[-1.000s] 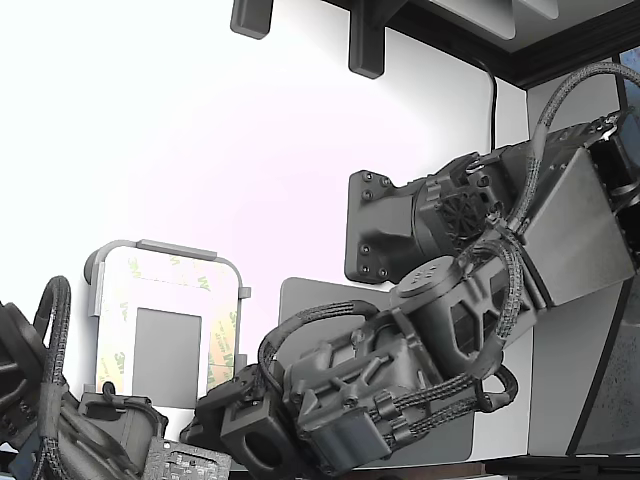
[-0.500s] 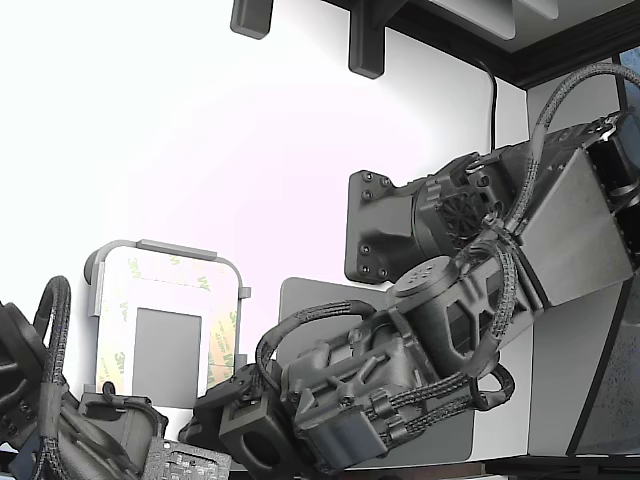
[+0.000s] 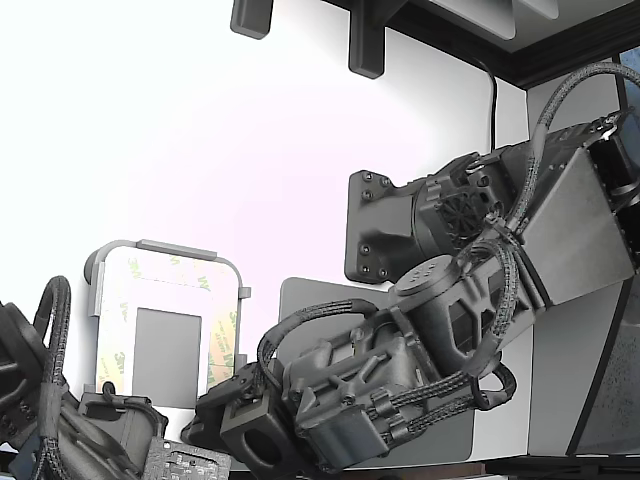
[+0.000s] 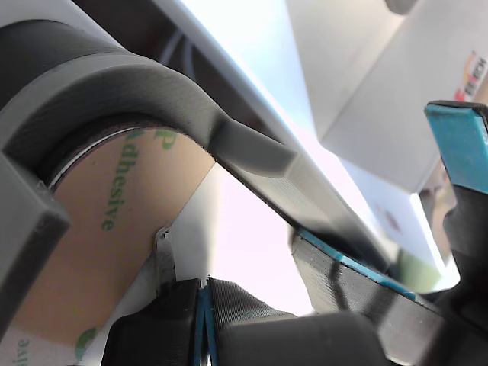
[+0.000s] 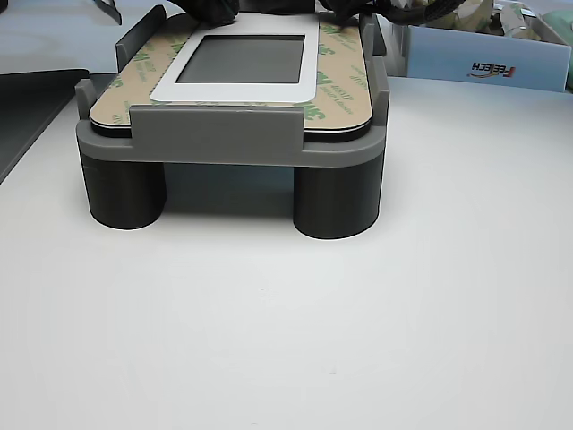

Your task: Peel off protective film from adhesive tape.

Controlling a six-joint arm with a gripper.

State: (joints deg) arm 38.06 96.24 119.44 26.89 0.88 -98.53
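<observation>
The adhesive tape borders a small grey rectangle on a grey raised fixture at the exterior view's lower left. In the other view the tape carries its tan protective film with green logos. The wrist view is very close on a rounded fixture corner, where the protective film shows green lettering. A small pale tab stands up from the film's corner. My gripper has its blue-lined fingers pressed together at the tab's base. In the exterior view my gripper sits at the fixture's near right corner.
A second arm crowds the exterior view's lower left beside the fixture. A dark-grey mat lies under my arm. A pale box stands behind the fixture. A blue-edged black part sits close in the wrist view.
My arm has shifted only very slightly near the fixture's corner. The fixture and tape have not moved.
</observation>
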